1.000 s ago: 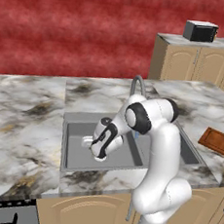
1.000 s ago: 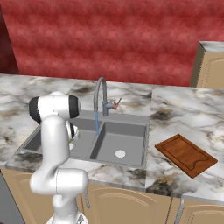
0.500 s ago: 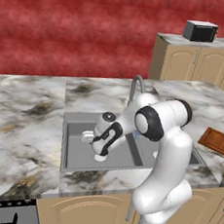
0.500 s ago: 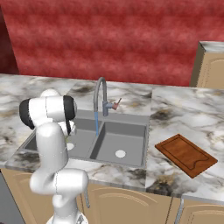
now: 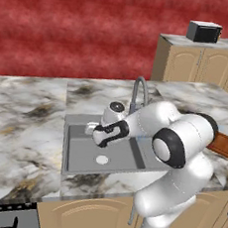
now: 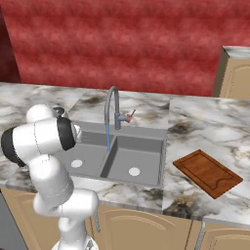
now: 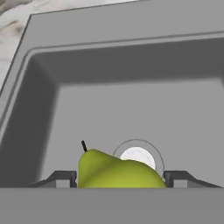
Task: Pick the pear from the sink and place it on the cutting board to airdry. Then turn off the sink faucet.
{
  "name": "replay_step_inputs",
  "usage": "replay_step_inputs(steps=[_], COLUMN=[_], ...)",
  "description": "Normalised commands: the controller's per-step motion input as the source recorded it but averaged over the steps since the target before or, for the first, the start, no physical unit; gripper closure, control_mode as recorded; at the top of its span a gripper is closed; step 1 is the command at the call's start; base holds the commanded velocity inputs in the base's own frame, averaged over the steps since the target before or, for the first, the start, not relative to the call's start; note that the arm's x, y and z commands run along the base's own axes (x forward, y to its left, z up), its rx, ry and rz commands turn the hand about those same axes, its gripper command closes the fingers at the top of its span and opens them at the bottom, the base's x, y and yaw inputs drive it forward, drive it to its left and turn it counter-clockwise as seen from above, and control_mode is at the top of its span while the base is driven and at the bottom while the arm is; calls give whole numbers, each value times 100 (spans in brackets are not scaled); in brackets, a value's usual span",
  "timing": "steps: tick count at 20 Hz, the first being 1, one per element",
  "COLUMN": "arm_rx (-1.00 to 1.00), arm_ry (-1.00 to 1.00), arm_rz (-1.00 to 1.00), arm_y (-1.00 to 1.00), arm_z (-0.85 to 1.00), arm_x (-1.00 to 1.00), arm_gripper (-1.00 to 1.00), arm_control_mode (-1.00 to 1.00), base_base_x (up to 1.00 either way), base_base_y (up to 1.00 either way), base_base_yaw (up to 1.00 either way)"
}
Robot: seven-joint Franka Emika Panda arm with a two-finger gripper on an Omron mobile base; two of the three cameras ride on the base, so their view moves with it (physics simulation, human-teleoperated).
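Two rear base views sharing the sink (image 6: 141, 146); hand view (close) inside a basin.

Glossy white rounded arm (image 5: 182, 143), dark joints, seemingly black-banded wrist.

Yellow-green pear (image 7: 116, 171) in sink (image 7: 131, 100)

Pear (image 7: 116, 173) yellow-green; sink (image 6: 146, 141) grey; cutting board (image 6: 207, 173) red-brown
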Motion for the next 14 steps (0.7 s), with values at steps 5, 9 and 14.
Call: replay_step_inputs(steps=[5, 9, 14], arm_rx=[2, 1, 0], arm_ry=[5, 0, 4], arm_rz=[0, 0, 0], arm_y=[-24, -18, -16], arm_z=[95, 84, 80], arm_x=[-26, -58, -61], arm_gripper=[100, 100, 100], arm_control_mode=[-100, -100, -100], base_base_x=[0, 0, 0], base_base_y=[0, 0, 0], base_base_yaw=[0, 0, 0])
